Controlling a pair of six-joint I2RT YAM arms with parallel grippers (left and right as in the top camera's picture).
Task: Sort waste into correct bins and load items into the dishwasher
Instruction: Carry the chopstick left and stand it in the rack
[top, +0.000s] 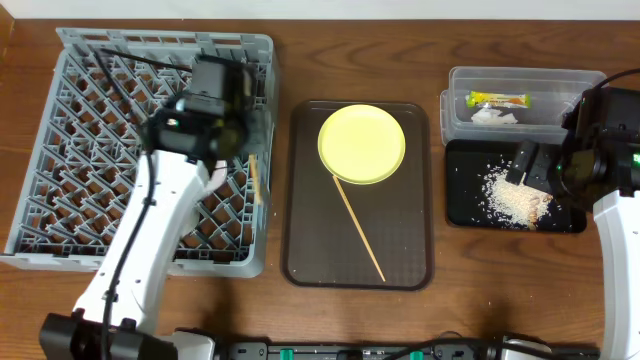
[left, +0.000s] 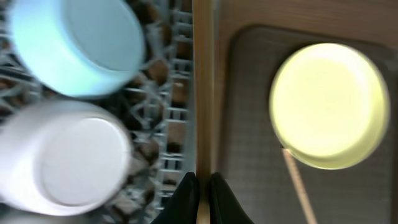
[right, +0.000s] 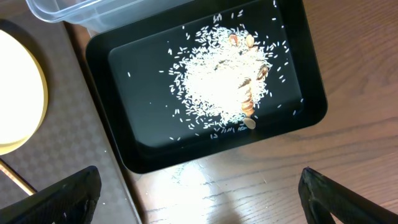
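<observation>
As left jaws clamp 1 chopstick (left: 203, 93), blue bowl (left: 78, 43), white bowl (left: 68, 158) seem upturned

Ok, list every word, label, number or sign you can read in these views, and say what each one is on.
Snack wrapper in the clear tub: coloured print shows, but it is too small to read.
Chopstick close to the left wrist camera: plain wood, blurred, no marking visible.
Everything else in the three views: no words, numbers or signs visible.
</observation>
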